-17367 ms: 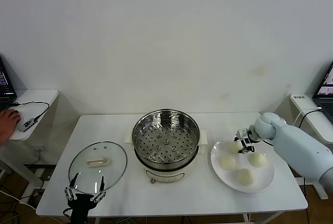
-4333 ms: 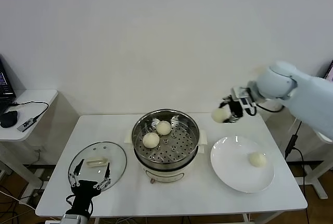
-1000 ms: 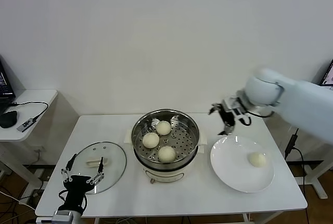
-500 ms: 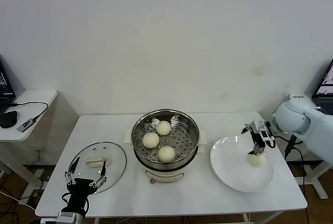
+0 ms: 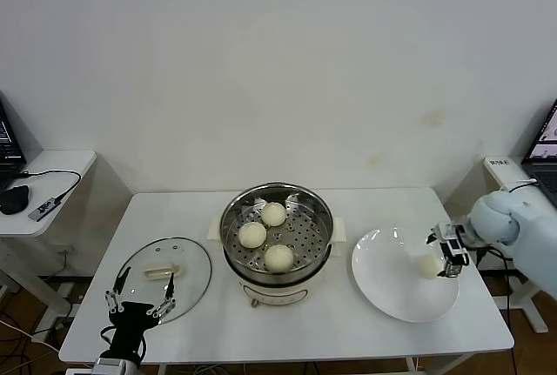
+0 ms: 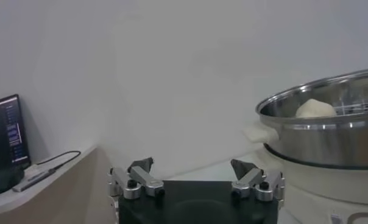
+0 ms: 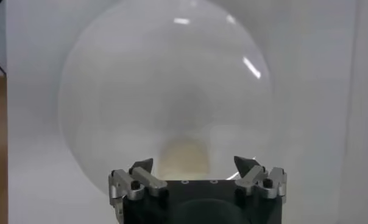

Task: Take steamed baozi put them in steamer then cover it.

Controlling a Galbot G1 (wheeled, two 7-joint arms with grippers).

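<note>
Three cream-white baozi (image 5: 278, 257) lie on the perforated tray of the steel steamer (image 5: 277, 197) at the table's middle. One baozi (image 5: 427, 264) is left on the white plate (image 5: 392, 292) at the right. My right gripper (image 5: 446, 254) is open and low over the plate, at the baozi's right side. In the right wrist view the baozi (image 7: 184, 159) sits between the open fingertips of my right gripper (image 7: 193, 163). The glass cover (image 5: 164, 275) lies flat at the table's left. My left gripper (image 5: 137, 308) is open at the cover's near edge, and it also shows in the left wrist view (image 6: 192, 168).
A small side table (image 5: 52, 166) with a mouse and a cable stands at the far left. A laptop (image 5: 546, 140) and a white unit are at the right edge. The left wrist view shows the steamer (image 6: 330, 137) close by.
My right gripper has moved a little up and sideways over the plate, ending beside the last baozi. The left gripper shifted only slightly.
</note>
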